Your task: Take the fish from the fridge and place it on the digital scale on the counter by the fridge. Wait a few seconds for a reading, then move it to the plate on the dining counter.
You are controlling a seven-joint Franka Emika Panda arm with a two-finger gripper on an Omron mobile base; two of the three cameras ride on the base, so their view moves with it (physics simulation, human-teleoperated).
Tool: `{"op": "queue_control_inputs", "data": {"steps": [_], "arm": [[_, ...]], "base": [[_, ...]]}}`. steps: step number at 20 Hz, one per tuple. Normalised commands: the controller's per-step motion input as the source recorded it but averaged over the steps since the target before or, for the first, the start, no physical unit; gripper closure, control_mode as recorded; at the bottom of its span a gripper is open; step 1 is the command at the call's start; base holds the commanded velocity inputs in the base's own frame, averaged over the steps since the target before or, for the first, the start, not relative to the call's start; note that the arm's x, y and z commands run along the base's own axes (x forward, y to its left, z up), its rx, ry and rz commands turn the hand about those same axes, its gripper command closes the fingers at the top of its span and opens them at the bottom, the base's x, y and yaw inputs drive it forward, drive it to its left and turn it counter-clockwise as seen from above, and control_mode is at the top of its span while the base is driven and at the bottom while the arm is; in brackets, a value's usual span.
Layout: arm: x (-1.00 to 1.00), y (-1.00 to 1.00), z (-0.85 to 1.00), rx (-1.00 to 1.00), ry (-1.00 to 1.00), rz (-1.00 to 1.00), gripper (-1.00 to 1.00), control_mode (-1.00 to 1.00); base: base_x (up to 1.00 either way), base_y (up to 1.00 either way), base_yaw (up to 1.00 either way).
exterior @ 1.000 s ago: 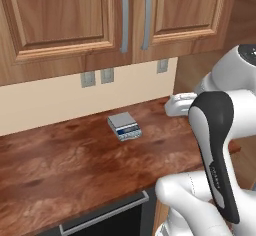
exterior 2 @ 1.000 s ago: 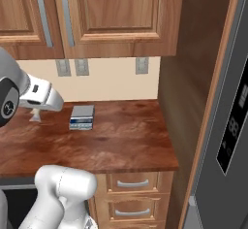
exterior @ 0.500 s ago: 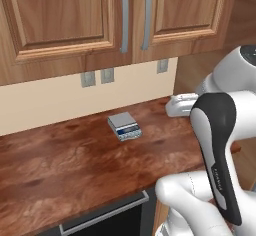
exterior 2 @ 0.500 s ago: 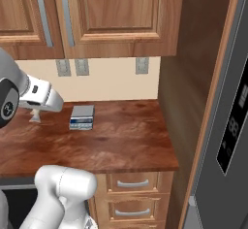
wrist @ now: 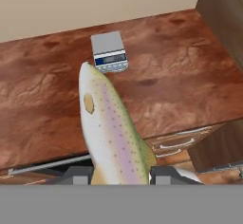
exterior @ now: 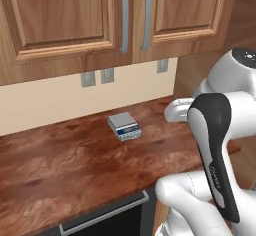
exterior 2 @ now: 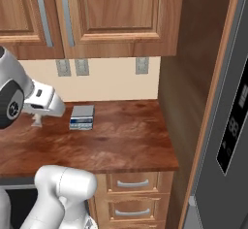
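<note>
Above the counter (wrist: pixel 180 76), a fish (wrist: pixel 111 133) is being held by the gripper (wrist: pixel 121 173), whose two dark finger tips are being pressed against the fish's sides at the bottom of the hand view. The fish is pale and speckled, with a pinkish stripe along its length and a greenish edge, and its head is being pointed away from the hand, towards the back wall. In that view the nose of the fish is being seen just short of the digital scale (wrist: pixel 109 52), which is resting flat on the glossy reddish-brown worktop near the cream wall.

In the left base view, the digital scale (exterior: pixel 124 126) is being shown as a small box with a silvery top and dark blue-grey sides, well apart from the white arm at the right of the picture. In the right base view, the same scale (exterior 2: pixel 82 117) is being seen on the counter (exterior 2: pixel 121 145) just beside the white hand of the arm, which is reaching in from the left. The grey fridge (exterior 2: pixel 227 140) is being seen at the far right, beyond a tall wooden side panel (exterior 2: pixel 186 102). Wooden upper cabinets (exterior: pixel 75 20) with grey handles are hanging over the worktop, and drawers (exterior 2: pixel 131 184) are being shown beneath it.
</note>
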Motion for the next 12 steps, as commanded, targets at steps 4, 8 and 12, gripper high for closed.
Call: {"op": "queue_control_inputs", "data": {"steps": [4, 8, 12], "arm": [[0.07, 0.00, -0.69, 0.00, 0.09, 0.02, 1.00, -1.00], [0.35, 0.06, -0.61, 0.00, 0.03, 0.00, 1.00, -1.00], [0.96, 0.28, -0.60, 0.00, 0.00, 0.00, 1.00, -1.00]], "base": [[0.00, 0.00, 0.00], [0.00, 0.00, 0.00], [0.00, 0.00, 0.00]]}}
